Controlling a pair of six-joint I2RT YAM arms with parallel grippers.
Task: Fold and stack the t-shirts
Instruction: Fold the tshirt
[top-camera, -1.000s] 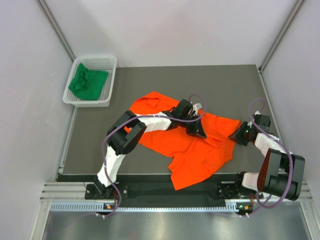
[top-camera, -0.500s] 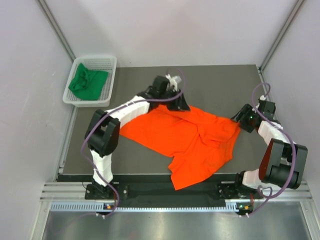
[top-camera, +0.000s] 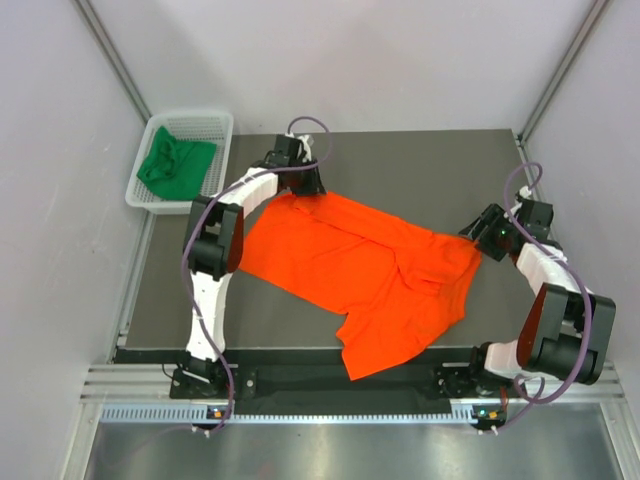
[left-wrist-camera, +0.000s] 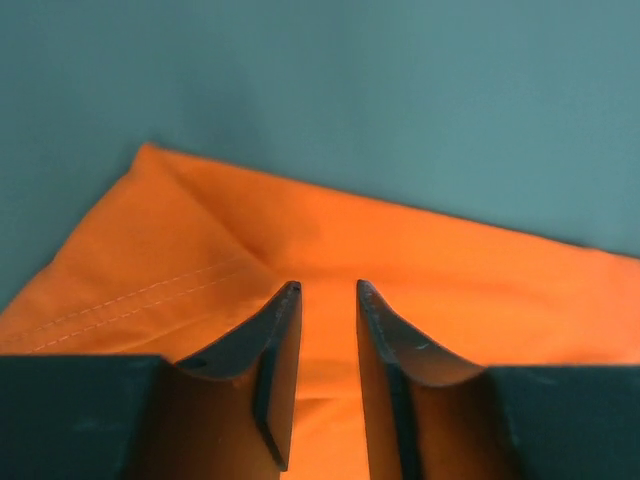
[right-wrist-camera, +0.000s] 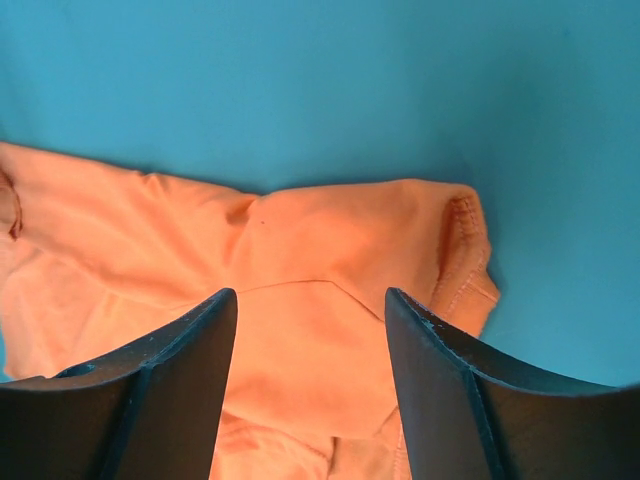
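The bright orange t-shirt lies mostly spread on the dark matte desk. It is soft plain cloth, creased in the middle, with a double-stitched hem showing. The left gripper is at its far left corner, jaws released to a narrow gap with nothing pinched. The right gripper is over the rounded sleeve at the shirt's right edge, jaws wide and empty. The dark green t-shirt sits bunched in the white plastic mesh basket at the desk's far left corner.
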